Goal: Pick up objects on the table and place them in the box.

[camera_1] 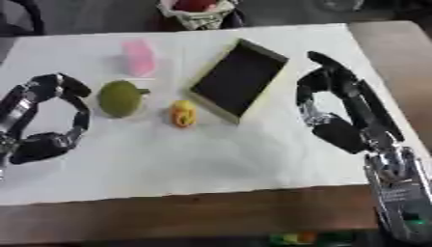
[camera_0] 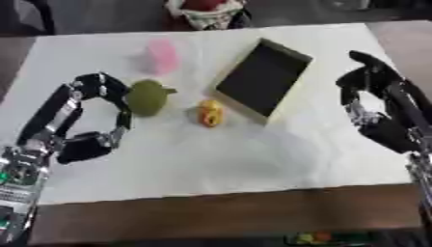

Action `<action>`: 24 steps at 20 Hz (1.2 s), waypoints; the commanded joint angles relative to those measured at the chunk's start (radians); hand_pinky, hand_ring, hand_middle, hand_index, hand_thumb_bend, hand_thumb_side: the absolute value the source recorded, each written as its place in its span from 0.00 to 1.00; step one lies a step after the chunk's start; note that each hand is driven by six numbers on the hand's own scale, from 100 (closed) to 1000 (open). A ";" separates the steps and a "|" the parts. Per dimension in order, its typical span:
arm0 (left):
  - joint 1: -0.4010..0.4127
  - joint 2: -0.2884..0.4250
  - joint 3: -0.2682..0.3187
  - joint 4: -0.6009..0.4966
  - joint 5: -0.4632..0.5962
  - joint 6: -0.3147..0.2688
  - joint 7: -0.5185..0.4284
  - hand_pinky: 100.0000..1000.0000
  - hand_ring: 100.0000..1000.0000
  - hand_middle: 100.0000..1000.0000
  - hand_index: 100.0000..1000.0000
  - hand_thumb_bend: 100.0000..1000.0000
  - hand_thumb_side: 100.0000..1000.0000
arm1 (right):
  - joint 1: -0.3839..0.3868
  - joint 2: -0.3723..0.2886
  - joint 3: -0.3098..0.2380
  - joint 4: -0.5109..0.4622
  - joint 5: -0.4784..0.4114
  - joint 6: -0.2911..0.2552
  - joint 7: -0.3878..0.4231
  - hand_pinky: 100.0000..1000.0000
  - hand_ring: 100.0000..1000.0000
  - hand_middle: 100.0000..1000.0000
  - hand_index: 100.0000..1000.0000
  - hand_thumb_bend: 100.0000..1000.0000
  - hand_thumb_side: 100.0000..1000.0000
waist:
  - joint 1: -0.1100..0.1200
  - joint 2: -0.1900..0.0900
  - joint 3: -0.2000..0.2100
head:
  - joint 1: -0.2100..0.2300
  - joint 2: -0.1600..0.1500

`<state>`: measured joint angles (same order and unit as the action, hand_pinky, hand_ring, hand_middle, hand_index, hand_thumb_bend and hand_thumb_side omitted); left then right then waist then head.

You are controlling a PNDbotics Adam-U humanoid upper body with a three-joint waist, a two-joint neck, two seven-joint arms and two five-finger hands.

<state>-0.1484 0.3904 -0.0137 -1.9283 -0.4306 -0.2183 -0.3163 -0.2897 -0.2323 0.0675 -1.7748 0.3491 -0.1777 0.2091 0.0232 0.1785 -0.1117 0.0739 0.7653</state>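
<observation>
The small yellow-and-orange object (camera_0: 210, 113) is too blurred to identify, and the translucent pink block-shaped thing (camera_0: 162, 55) shows no detail. At the far edge a patterned bag holding something red (camera_0: 205, 10) is cut off. On the white tablecloth (camera_0: 211, 159) lies a shallow rectangular box with pale rim and dark interior (camera_0: 260, 78), set askew. A round olive-green fruit with a stub stem (camera_0: 148, 97) sits just beside the left hand's (camera_0: 93, 120) curved fingertips, thumb and fingers curled in a ring around empty space. The right hand (camera_1: 333, 106) hangs right of the box, fingers curled, holding nothing.
</observation>
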 commanded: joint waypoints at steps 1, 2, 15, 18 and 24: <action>-0.024 0.088 -0.018 -0.027 -0.017 -0.014 -0.017 0.67 0.69 0.65 0.56 0.00 0.00 | -0.013 -0.019 -0.006 -0.024 -0.009 -0.004 0.002 0.70 0.69 0.59 0.95 0.00 0.56 | 0.002 -0.010 -0.005 | 0.001 0.005; -0.031 0.109 -0.026 -0.026 -0.019 -0.019 -0.023 0.67 0.69 0.65 0.59 0.01 0.00 | -0.013 -0.020 -0.006 -0.024 -0.009 -0.004 0.002 0.70 0.69 0.59 0.96 0.00 0.56 | 0.003 -0.010 -0.007 | 0.002 0.005; -0.099 0.242 -0.086 -0.009 -0.009 -0.043 -0.081 0.69 0.71 0.67 0.69 0.11 0.02 | -0.014 -0.022 -0.004 -0.024 -0.011 -0.004 -0.001 0.70 0.69 0.59 0.96 0.00 0.56 | 0.007 -0.008 -0.019 | 0.002 0.005; -0.109 0.252 -0.095 -0.015 -0.015 -0.049 -0.087 0.73 0.72 0.71 0.79 0.26 0.07 | -0.013 -0.025 -0.001 -0.023 -0.012 -0.005 0.000 0.70 0.69 0.59 0.95 0.00 0.56 | 0.013 -0.011 -0.029 | 0.004 0.005; -0.253 0.393 -0.239 0.085 -0.091 -0.134 -0.175 0.75 0.73 0.73 0.81 0.33 0.08 | -0.020 -0.022 0.011 -0.022 -0.021 -0.009 -0.003 0.70 0.69 0.59 0.95 0.00 0.56 | 0.014 -0.013 -0.068 | 0.016 0.005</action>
<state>-0.3859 0.7243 -0.2331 -1.8538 -0.5057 -0.3367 -0.4738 -0.2950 -0.2387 0.0786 -1.7748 0.3343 -0.1829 0.2081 0.0366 0.1801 -0.1802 0.0867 0.7653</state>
